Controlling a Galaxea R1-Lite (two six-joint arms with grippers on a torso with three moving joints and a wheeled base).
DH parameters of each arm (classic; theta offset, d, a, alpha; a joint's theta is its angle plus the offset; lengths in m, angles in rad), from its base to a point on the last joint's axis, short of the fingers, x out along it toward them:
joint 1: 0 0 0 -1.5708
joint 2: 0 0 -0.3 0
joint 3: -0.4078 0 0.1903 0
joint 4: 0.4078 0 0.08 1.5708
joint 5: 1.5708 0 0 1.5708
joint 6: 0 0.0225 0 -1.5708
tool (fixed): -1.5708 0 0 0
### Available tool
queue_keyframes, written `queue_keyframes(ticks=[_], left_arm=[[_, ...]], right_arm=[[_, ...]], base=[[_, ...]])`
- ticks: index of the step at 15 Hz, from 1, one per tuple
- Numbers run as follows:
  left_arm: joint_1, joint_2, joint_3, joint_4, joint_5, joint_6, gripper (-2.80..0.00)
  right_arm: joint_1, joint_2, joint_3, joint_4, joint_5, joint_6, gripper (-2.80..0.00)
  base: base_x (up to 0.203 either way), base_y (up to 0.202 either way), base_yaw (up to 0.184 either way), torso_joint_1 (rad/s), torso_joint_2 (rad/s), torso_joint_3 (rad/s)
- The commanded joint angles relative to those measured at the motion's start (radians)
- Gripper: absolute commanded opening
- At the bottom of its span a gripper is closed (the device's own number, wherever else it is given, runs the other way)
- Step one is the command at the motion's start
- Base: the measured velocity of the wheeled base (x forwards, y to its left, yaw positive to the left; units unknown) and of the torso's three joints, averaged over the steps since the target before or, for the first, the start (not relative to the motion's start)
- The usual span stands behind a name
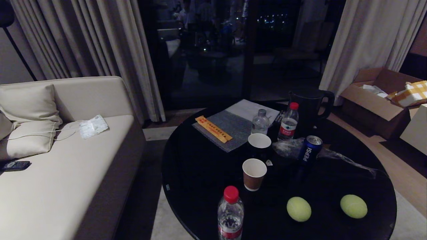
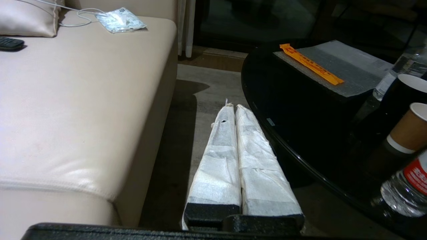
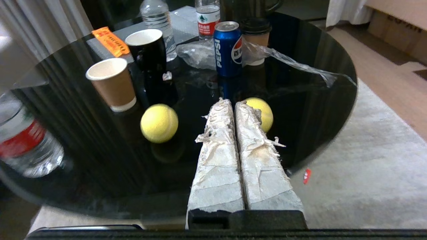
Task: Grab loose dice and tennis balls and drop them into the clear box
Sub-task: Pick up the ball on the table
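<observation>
Right gripper (image 3: 232, 102) is sitting with both taped fingers pressed together, holding nothing, in the lower centre of its wrist frame, hanging short of the table's near rim. Left gripper (image 2: 234, 107) is also pinched closed and empty, lower centre of its frame, pointing into the floor gap between the sofa (image 2: 83, 100) and the black round table (image 2: 300, 110).

Tennis balls: one (image 3: 159, 123) is lying left of centre in the right wrist frame, the other (image 3: 263, 111) is peeking out just behind the right fingertips. In the head frame both are showing at lower right, (image 1: 299, 209) and (image 1: 353, 206), well apart, on the near part of the table.

Around them: paper cup (image 1: 254, 173), Pepsi can (image 1: 310, 149), a red-capped water bottle (image 1: 230, 213) at the bottom edge.

No dice and no clear box are showing in any frame.

Judgement: first pick is not yet begun; neither arm is showing in the head frame. The next move is calling for the right jaws to be spread, then lowered over the nearer ball. The drop target is needing to be located first.
</observation>
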Motion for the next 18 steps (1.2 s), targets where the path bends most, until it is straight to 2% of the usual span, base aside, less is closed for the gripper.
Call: queue_keyframes(ticks=[1,10,18], left_arm=[[0.000,0.001,0.002,-0.001,0.001,-0.002,-2.80],[0.000,0.001,0.002,-0.001,0.001,-0.002,-2.80],[0.000,0.001,0.002,-0.001,0.001,-0.002,-2.80]], right_arm=[[0.001,0.002,0.005,0.000,0.000,0.000,-2.80],[0.001,0.002,0.005,-0.001,0.000,0.000,-2.80],[0.001,0.002,0.005,0.000,0.000,-0.002,-2.80]], base=[[0.057,0.000,0.001,0.012,0.01,0.002],[0.000,0.000,0.000,0.000,0.00,-0.003],[0.000,0.000,0.000,0.002,0.00,-0.173]])
